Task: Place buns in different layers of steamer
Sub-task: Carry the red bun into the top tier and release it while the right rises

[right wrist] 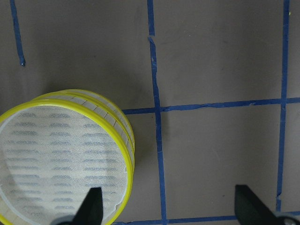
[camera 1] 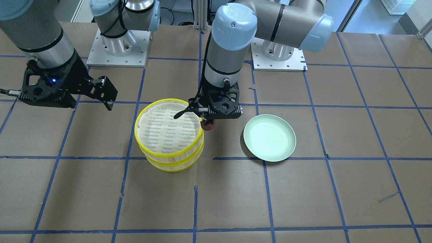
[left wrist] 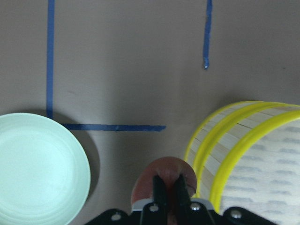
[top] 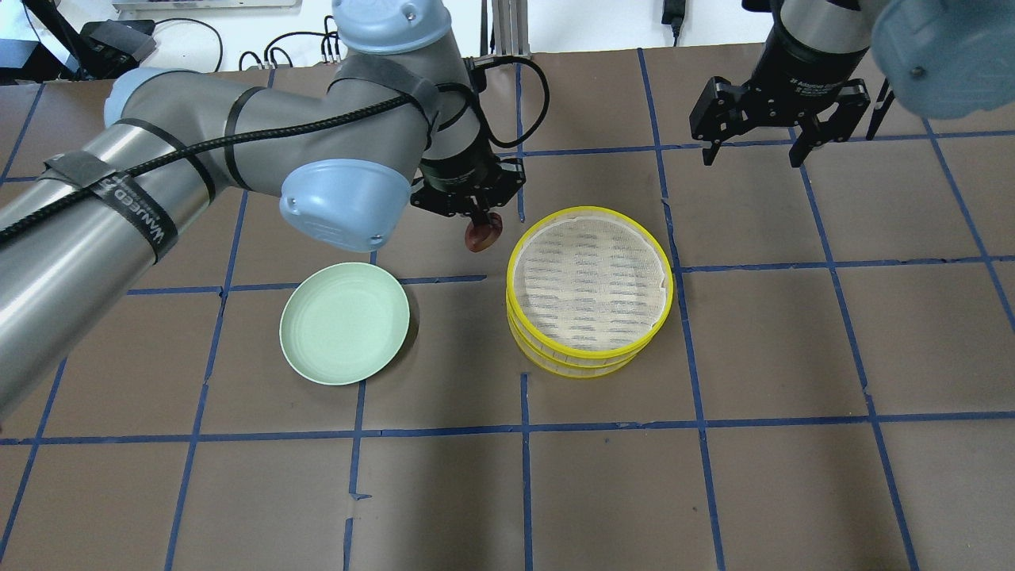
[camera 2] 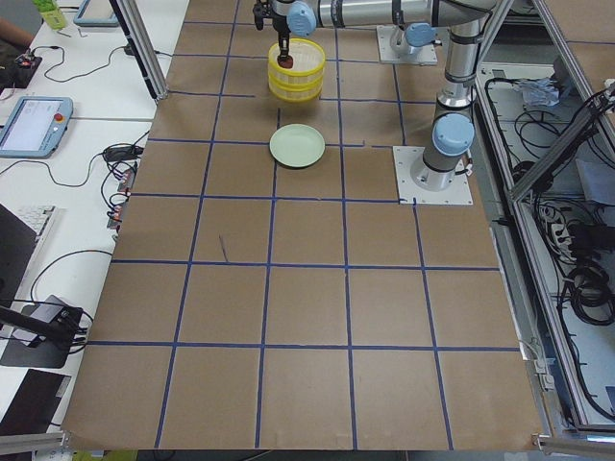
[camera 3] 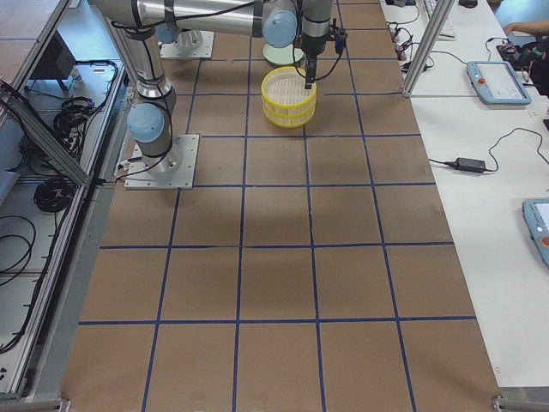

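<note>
On the left sits the green plate [top: 345, 323] on the table [top: 507, 492]. Next along, the left gripper [top: 481, 224] points straight down, its fingers pinching the brown bun [top: 484, 233], which hangs off the table between the plate and the steamer, just beside the stack's wall and not over the mesh. The two tiers are stacked, the top tier [top: 588, 279] on the lower tier [top: 571, 365]. Further right, the right gripper [top: 752, 157] hovers beyond the stack, fingers spread wide around nothing.

2 yellow-rimmed steamer tiers [top: 571, 361], white mesh [top: 591, 285], reddish-brown bun [top: 482, 231], green plate [top: 345, 323], blue-gridded brown table [top: 793, 357]
</note>
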Available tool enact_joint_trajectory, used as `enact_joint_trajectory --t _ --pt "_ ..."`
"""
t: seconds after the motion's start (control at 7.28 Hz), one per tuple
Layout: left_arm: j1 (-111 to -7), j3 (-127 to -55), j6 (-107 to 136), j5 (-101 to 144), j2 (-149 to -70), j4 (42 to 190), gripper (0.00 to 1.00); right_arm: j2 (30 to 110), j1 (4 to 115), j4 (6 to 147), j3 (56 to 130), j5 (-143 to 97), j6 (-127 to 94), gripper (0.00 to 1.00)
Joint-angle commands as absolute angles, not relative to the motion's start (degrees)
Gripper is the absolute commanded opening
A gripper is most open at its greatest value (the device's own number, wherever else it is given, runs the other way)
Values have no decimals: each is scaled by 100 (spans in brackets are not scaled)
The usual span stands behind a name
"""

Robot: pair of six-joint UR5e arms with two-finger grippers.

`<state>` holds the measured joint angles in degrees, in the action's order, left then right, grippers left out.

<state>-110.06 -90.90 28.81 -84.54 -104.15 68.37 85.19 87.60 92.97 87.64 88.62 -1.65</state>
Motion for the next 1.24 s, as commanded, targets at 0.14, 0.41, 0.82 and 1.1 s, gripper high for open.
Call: enact_joint_trajectory --t 0.14,0.41,0.82,1.1 --pt "-11505 -9035 3787 -8271 -10599 6592 41 8587 8771 9272 8745 8851 112 100" --pt "-11514 -9044 3849 -8271 -10757 6260 100 8578 8737 9290 8719 8842 97 100" --pt "-11296 -8957 2481 -8366 -10496 6519 100 8578 8728 9273 8736 8842 105 100" --pt "-10148 -8912 869 -8306 -10179 7134 100 8587 8728 9273 8736 8842 105 100"
